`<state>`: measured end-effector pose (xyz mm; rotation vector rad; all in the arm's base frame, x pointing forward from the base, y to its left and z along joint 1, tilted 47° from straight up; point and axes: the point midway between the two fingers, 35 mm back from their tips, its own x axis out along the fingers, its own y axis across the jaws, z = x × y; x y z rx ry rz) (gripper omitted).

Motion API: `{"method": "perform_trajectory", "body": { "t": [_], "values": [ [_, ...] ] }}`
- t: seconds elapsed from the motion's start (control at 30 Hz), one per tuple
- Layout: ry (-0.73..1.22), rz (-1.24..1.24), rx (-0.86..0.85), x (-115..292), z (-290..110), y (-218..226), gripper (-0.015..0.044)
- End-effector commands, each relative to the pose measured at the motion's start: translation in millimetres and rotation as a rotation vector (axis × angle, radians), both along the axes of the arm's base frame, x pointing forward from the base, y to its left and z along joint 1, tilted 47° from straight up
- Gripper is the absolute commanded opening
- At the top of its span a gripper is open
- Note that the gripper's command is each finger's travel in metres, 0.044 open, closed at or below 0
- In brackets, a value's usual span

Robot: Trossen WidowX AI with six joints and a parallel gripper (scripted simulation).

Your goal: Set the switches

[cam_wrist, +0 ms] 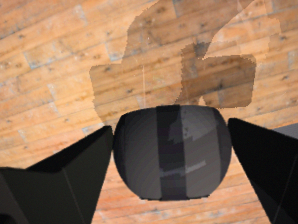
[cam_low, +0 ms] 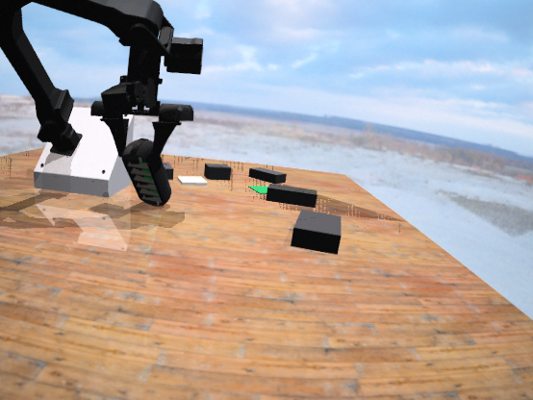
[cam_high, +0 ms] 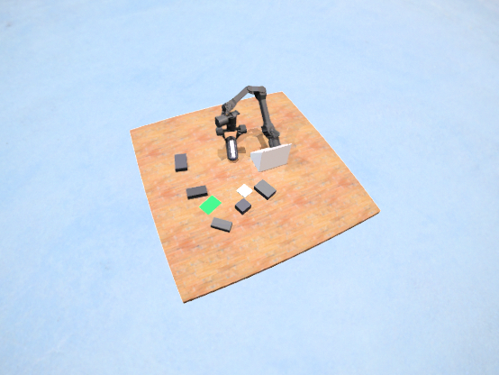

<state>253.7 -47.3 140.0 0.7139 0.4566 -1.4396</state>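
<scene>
No readable writing shows anywhere; the pale strip on the unit's upward face in the top view is too small to read.

The dark grey, round-ended controller unit (cam_low: pixel 146 173) stands tilted on one end on the wooden plank bench (cam_low: pixel 241 312), pinched between the black fingers of the gripper (cam_low: pixel 144 144), whose jaws stand wide on its sides. In the exterior view its green rocker switches (cam_low: pixel 143 179) face the camera side, and its lower end is at or just above the boards; contact cannot be told. In the wrist view the unit's rounded end (cam_wrist: pixel 172 150) fills the gap between the two fingers.

The bench is warm orange-brown planking with grain and knots, lying on a pale blue ground. In the top view, a white wedge-shaped block (cam_high: pixel 271 156) sits at the unit's 3 o'clock. Toward 6 o'clock lie a flat green tile (cam_high: pixel 210 205), a white tile (cam_high: pixel 244 190) and several dark grey box modules (cam_high: pixel 265 188).
</scene>
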Motion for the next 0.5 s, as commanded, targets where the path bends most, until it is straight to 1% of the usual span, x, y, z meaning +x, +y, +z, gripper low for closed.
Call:
{"method": "perform_trajectory", "body": {
  "t": [0.0, 0.47],
  "values": [
    [0.013, -0.006, 0.004, -1.9, -3.5, -4.7, 0.0338],
    [0.013, -0.006, 0.003, -2.4, -2.1, -15.9, 0.0338]
  ]
}}
